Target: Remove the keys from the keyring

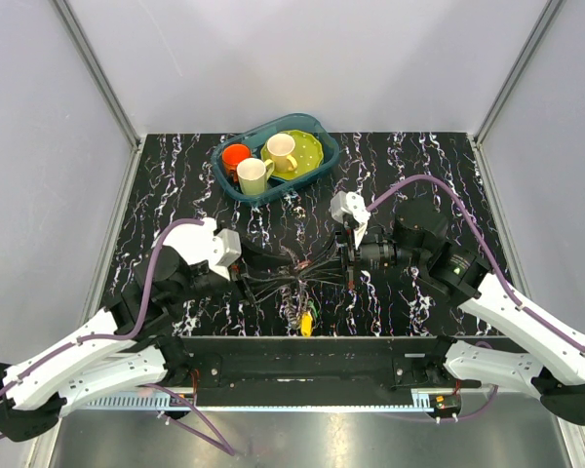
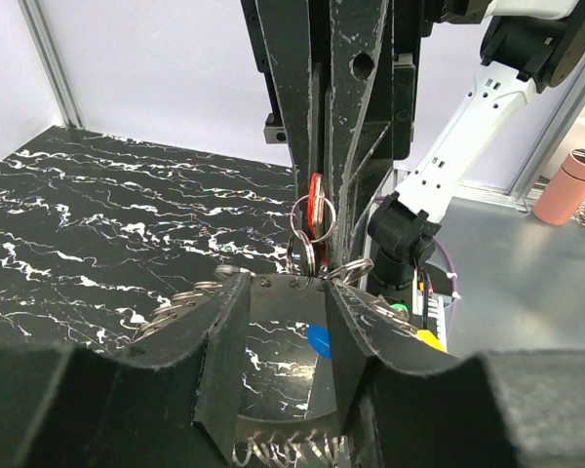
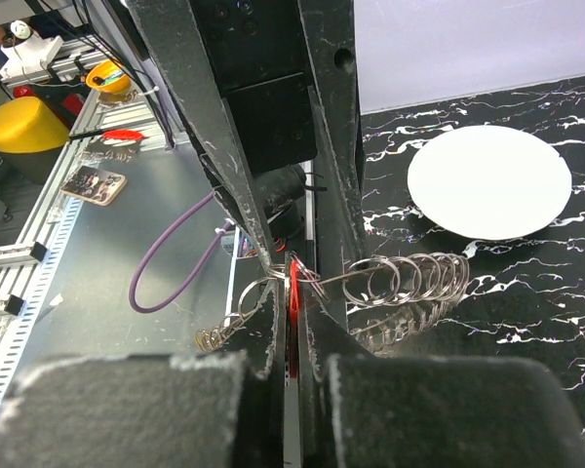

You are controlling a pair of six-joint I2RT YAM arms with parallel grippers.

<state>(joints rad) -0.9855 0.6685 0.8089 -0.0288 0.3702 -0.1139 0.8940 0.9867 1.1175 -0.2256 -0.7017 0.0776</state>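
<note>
The keyring [image 1: 302, 276] hangs above the black marbled table [image 1: 419, 195], just toward 6 o'clock from the table's middle in the top view, stretched between the two arms. The left gripper [image 2: 283, 292] reaches it from 9 o'clock and the right gripper [image 3: 292, 302] from 3 o'clock, and their tips meet at the ring.

The right gripper's jaws are pressed together on a red key [image 2: 315, 207], whose thin red edge shows between the pads in its own wrist view. Small split rings [image 2: 307, 252] dangle just under that key.

The left gripper's fingers [image 2: 224, 361] stand apart with the table showing between them. The ring's wire and grey keys run across their tips, but I cannot tell whether they actually pinch it.

A yellow key [image 1: 306, 322] hangs at 6 o'clock from the ring, near the table's front edge, and a blue key [image 2: 319, 341] shows below the left fingers.

At 12 o'clock on the table sits a teal tray [image 1: 317, 132] holding two cream mugs [image 1: 254, 175], a red cup [image 1: 236, 154] and a green plate [image 1: 307, 146]. A white plate [image 3: 487, 180] lies at 2 o'clock in the right wrist view
</note>
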